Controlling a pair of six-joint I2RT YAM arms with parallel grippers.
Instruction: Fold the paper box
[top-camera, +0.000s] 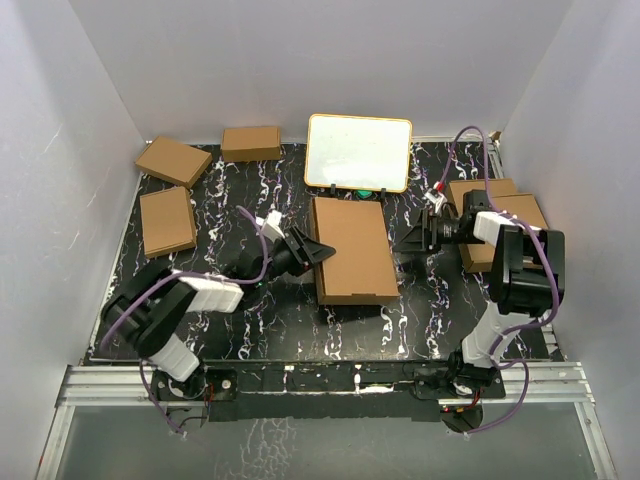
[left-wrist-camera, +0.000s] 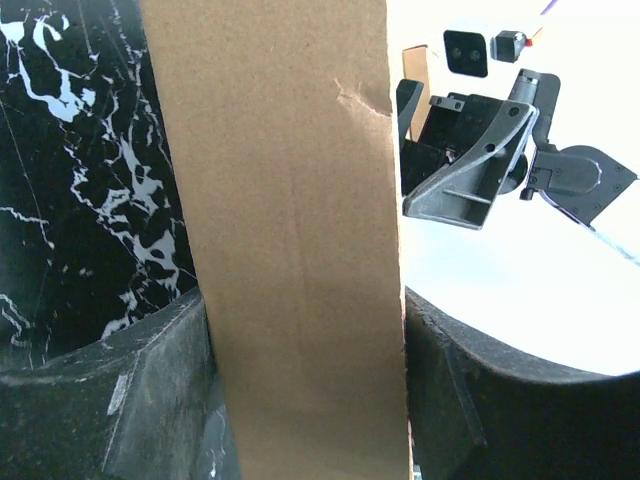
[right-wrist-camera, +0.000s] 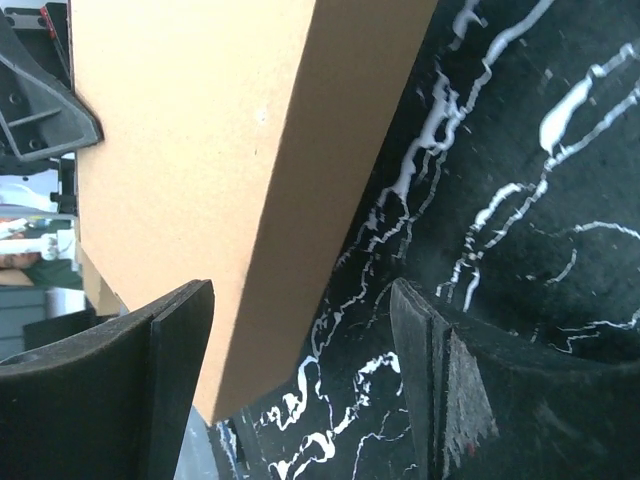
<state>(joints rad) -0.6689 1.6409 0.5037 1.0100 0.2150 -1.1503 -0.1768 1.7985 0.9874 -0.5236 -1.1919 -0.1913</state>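
Evidently the left gripper (top-camera: 322, 250) is clamping a side edge of the seemingly light, stiff paper box (top-camera: 352, 255) while the right gripper (top-camera: 405, 242) is gaping empty.

The paper box (top-camera: 352, 250) is plain brown. Beneath it the table (top-camera: 250, 320) is black, veined white like marble. Behind it a board (top-camera: 358, 152) is white, framed tan. Smaller boxes (top-camera: 167, 221) left of it are brown.

Lighting: bright, even and diffuse from overhead; pale walls (top-camera: 80, 120) washed near-white. Shadows: soft, one narrow band along the near edge of the paper box (top-camera: 352, 250) on the dark marbled surface (top-camera: 250, 330). Glare: background of the left wrist view blown out white. Focus: top view sharp; wrist views slightly soft up close.
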